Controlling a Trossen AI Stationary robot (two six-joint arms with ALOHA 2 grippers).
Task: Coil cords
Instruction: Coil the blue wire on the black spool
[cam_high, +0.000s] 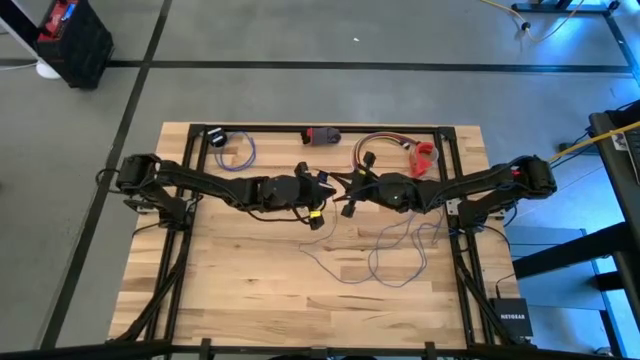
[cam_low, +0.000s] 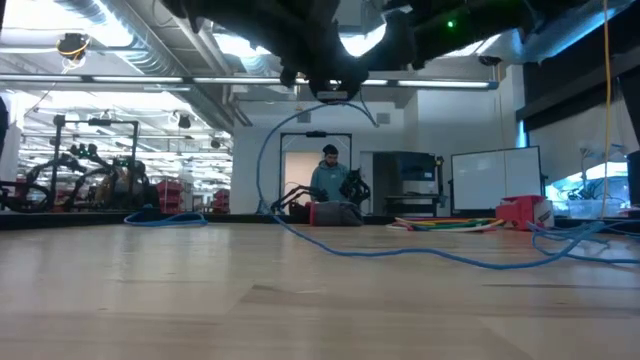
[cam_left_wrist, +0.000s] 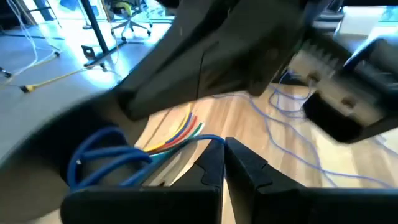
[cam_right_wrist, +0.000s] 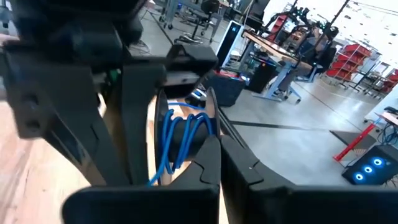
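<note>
Meeting above the middle of the desk, the left gripper and right gripper both have closed fingers. The thin wire hangs from between them and trails in loose loops toward the right side.

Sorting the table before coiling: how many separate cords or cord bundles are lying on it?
3, perhaps more hidden under the arms: a long thin cord looping over the front right, a small coil with a black end at the back left, and a multicoloured bundle at the back right.
</note>
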